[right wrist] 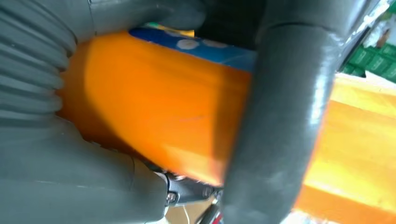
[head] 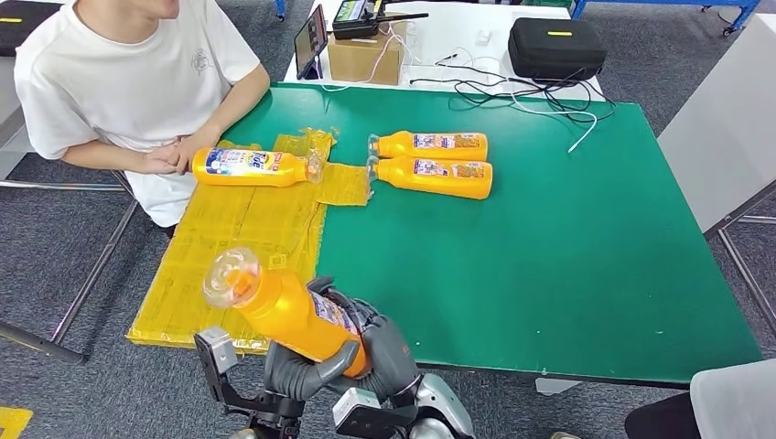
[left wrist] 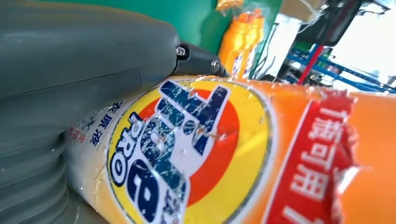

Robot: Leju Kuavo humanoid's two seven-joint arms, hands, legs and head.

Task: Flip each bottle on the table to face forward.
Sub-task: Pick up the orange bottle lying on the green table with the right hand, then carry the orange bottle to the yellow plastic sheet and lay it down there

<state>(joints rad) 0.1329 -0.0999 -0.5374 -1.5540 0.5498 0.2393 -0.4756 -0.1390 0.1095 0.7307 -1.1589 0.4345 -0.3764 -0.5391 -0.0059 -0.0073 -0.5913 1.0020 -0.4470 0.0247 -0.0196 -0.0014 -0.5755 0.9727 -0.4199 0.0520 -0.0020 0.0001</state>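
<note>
Both hands, left hand and right hand, wrap grey fingers around the held bottle, raised above the near edge of the green table. Smooth, glossy orange plastic may slip during regrasp; the peeling label offers uneven grip.

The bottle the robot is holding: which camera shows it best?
The head view: the whole held bottle shows, clear cap to base, gripped by both hands. The left wrist view shows just its front label; the right wrist view just blurred orange side.
</note>
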